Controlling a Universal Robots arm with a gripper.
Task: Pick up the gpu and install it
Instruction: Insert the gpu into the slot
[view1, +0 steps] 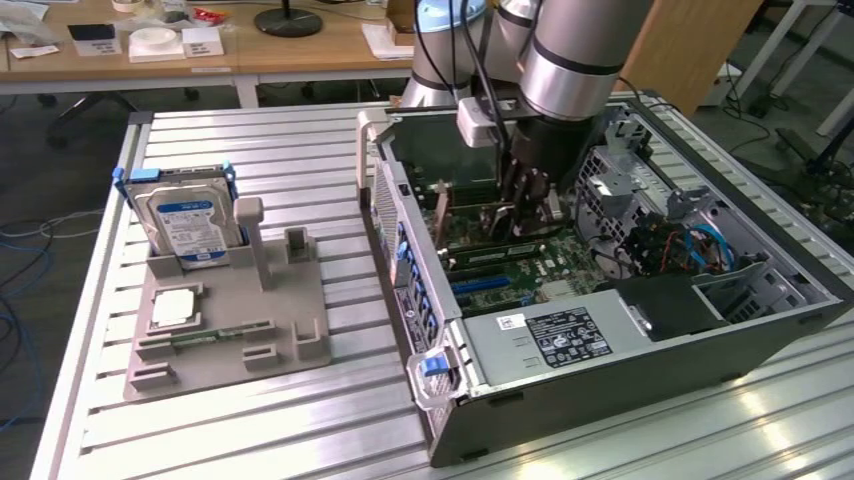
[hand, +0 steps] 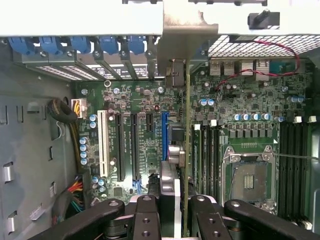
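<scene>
We see the gripper (view1: 530, 205) deep inside the open computer case (view1: 601, 400), with the case walls rising on every side of it and free room only above. In the wrist view the gripper (hand: 175, 215) is clenched on the gpu (hand: 187, 150), which runs edge-on from between the fingers (hand: 147, 217) out to its metal bracket (hand: 187, 30) at the rear wall (hand: 75, 15). Under the gripper lies the motherboard (hand: 145, 145). A blue slot (hand: 164, 135) sits just beside the card on one side and the memory sticks (hand: 210, 150) crowd it closely on the other.
</scene>
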